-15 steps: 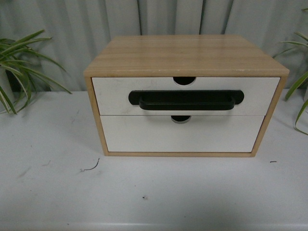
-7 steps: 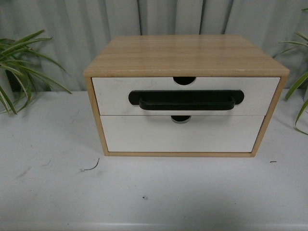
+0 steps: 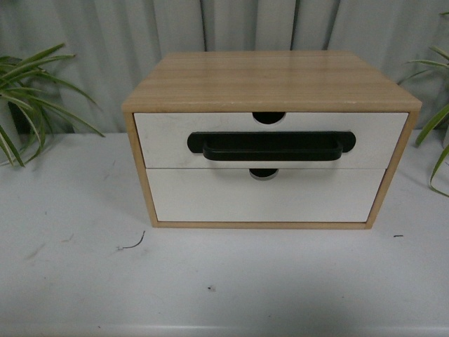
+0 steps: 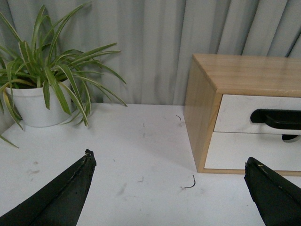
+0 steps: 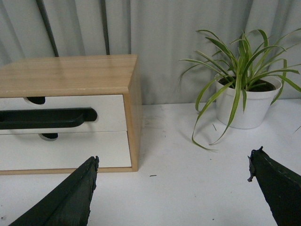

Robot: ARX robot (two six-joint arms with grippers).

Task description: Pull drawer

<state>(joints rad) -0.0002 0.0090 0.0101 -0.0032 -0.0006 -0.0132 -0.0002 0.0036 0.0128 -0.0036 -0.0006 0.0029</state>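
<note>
A light wood cabinet (image 3: 270, 77) stands on the white table. Its upper drawer (image 3: 168, 137) has a white front, a long black bar handle (image 3: 271, 146) and a half-round notch (image 3: 269, 117) in the top edge; it sits shut. The same drawer (image 4: 235, 113) shows in the left wrist view and again as drawer (image 5: 110, 110) in the right wrist view. My left gripper (image 4: 169, 162) is open over bare table, left of the cabinet. My right gripper (image 5: 173, 165) is open, right of the cabinet. Neither arm shows in the front view.
Below sits a plain white drawer front (image 3: 266, 196) without a handle. A potted plant (image 4: 42, 89) stands left of the cabinet, another plant (image 5: 244, 94) to its right. A grey curtain (image 3: 105, 42) hangs behind. A small curled scrap (image 3: 133, 244) lies on the table.
</note>
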